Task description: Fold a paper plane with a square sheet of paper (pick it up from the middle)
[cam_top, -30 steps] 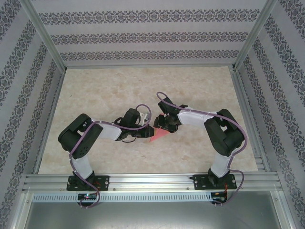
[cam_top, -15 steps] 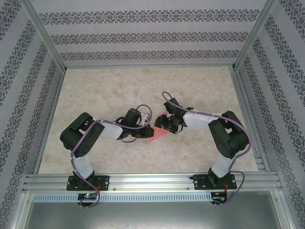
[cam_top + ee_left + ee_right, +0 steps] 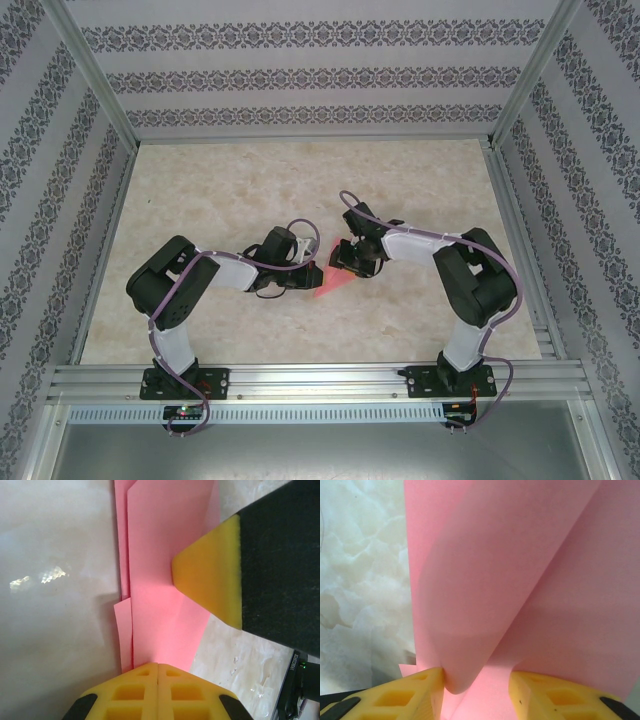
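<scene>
- Paper sheet (image 3: 326, 284) – pink, already creased into a pointed shape, lying mid-table between the two arms, nearer the front half of the marble-look table (image 3: 230, 190).
- Left gripper (image 3: 311, 277) sits at the sheet's left side in the top view.
- Left wrist cam: the left gripper (image 3: 157, 672) has its yellow pads pressed tight together, no gap, pinching the near edge of the paper sheet (image 3: 160, 580). Layered flaps show along the sheet's left side, and the rest lies flat on the table.
- Same view: one yellow-tipped finger (image 3: 207, 585) of the right gripper touches the sheet from the right.
- Right gripper (image 3: 341, 268) meets the sheet's upper right part in the top view, close to the left gripper.
- Right wrist cam: the right gripper (image 3: 477, 687) has its jaws part-way apart – medium gap. A raised, curled fold of the paper sheet (image 3: 520, 555) stands between them.
- Fold's rounded bottom touches the left pad (image 3: 422, 690). Can't tell if it's really squeezed; the curl isn't flattened.
</scene>
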